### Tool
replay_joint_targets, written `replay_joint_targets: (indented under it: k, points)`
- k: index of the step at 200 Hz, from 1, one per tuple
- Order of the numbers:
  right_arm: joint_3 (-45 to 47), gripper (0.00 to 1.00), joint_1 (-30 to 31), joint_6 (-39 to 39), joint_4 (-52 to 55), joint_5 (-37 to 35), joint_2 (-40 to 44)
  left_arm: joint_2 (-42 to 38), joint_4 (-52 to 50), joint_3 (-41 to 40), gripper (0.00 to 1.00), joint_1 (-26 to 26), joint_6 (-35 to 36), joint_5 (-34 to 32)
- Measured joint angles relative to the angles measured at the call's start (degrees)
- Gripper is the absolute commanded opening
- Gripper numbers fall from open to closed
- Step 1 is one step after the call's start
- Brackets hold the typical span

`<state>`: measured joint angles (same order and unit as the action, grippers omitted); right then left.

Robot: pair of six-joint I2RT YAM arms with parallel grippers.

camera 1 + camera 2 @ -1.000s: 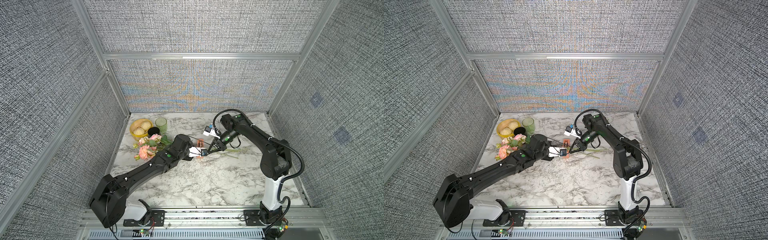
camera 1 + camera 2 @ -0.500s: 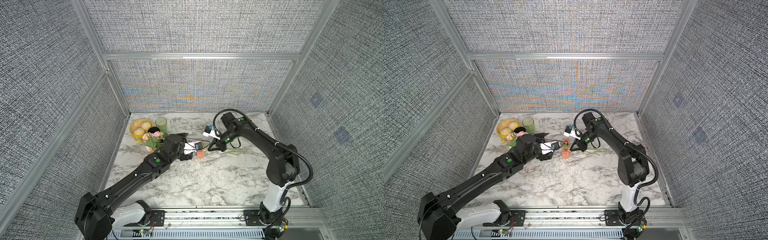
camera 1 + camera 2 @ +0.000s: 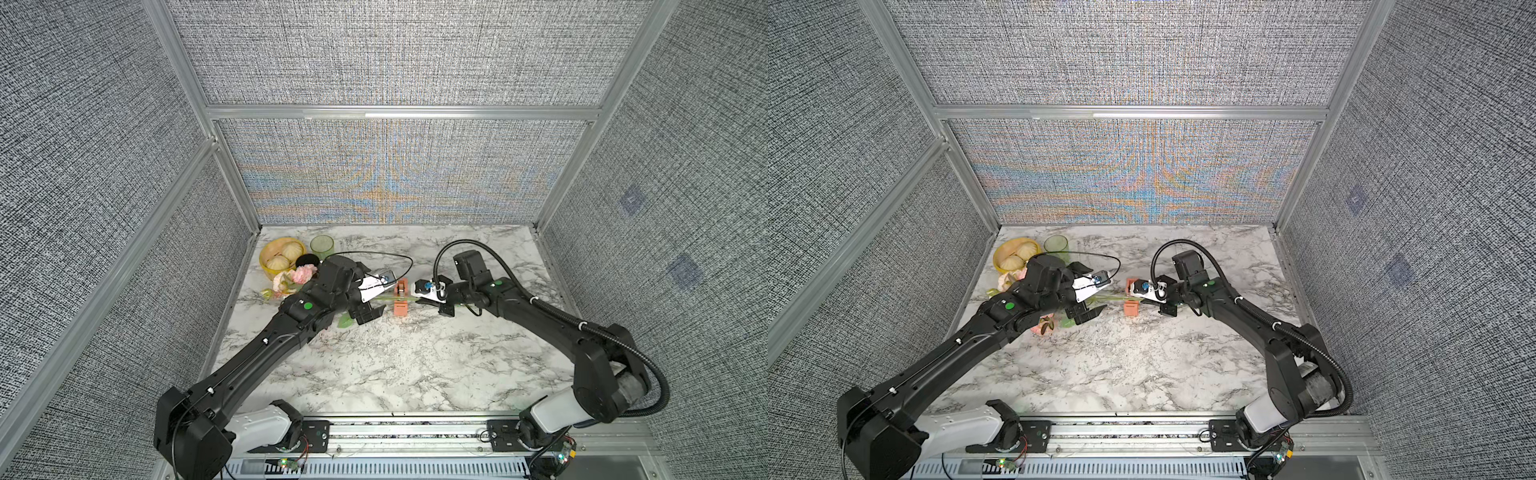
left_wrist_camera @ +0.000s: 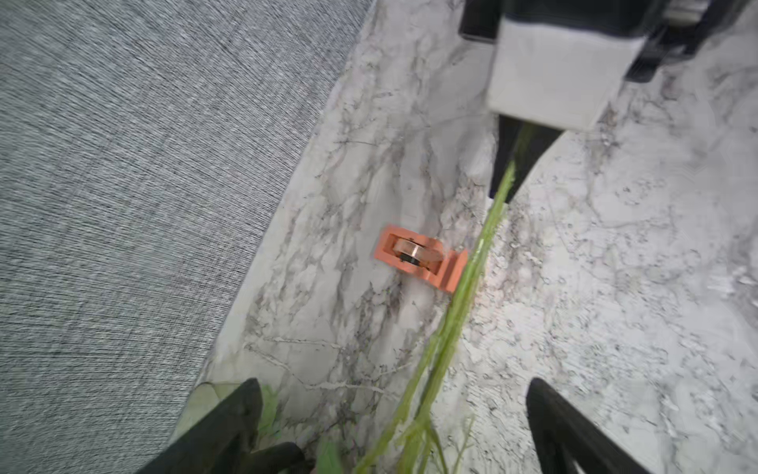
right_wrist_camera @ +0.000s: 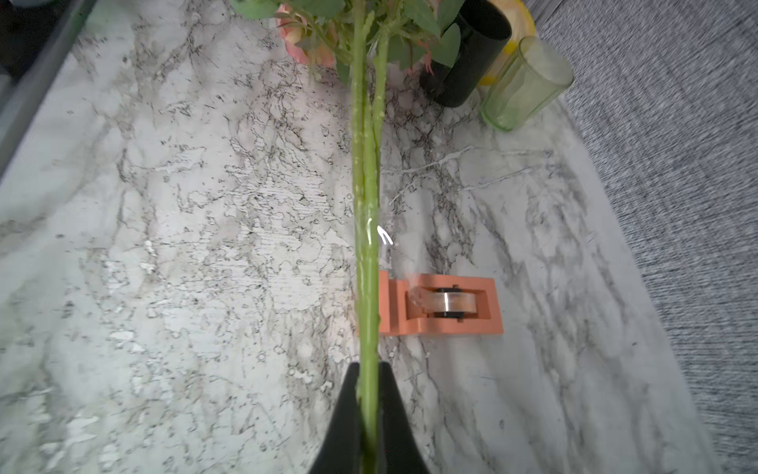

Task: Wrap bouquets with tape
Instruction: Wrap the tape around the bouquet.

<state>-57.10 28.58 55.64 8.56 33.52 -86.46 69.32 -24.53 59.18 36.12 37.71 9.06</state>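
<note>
The bouquets are one bunch: pink flowers (image 3: 305, 274) at the back left, with long green stems (image 3: 390, 297) running right, above the front end of the tape (image 3: 401, 305), an orange dispenser. My right gripper (image 3: 417, 300) is shut on the stem ends (image 5: 367, 205), its fingertips (image 5: 367, 371) pinching them. A glint of clear tape shows on the stems just above the dispenser (image 5: 447, 305). My left gripper (image 4: 393, 394) is open, its fingers wide on either side of the stems (image 4: 426, 369) without touching them, left of the dispenser (image 4: 414, 258).
A yellow bowl (image 3: 270, 249) with buns, a black cup (image 3: 307, 261) and a green cup (image 3: 322, 247) stand at the back left corner, close behind the flowers. Grey fabric walls enclose the marble table (image 3: 395, 365) on three sides.
My left gripper has opened, let go of the stems and drawn back to the left of the dispenser. One flower head has shifted toward the front. The right gripper keeps its grip.
</note>
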Motion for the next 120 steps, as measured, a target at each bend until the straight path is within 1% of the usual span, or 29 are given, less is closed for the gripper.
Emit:
replay_joint_targets:
  k: [29,51,78,107,120]
  points:
    - [5.27,0.00,1.57,6.14,-11.43,-3.52,0.68,3.32,-3.89,1.09,0.95,-0.61,1.70,3.04]
    - [8.09,0.00,3.04,10.01,-18.23,-7.72,1.18,6.91,-5.66,2.45,0.94,-1.36,3.13,4.70]
    - [11.13,0.00,4.42,14.45,-24.50,-12.07,2.03,12.11,-7.08,3.74,0.90,-2.43,5.49,5.38]
    - [14.75,0.00,6.38,18.82,-31.85,-16.11,2.27,17.09,-9.29,7.34,0.83,-3.80,7.21,5.49]
    - [16.28,0.00,6.45,20.41,-34.29,-18.23,2.60,18.62,-9.90,8.52,0.77,-4.48,7.48,5.68]
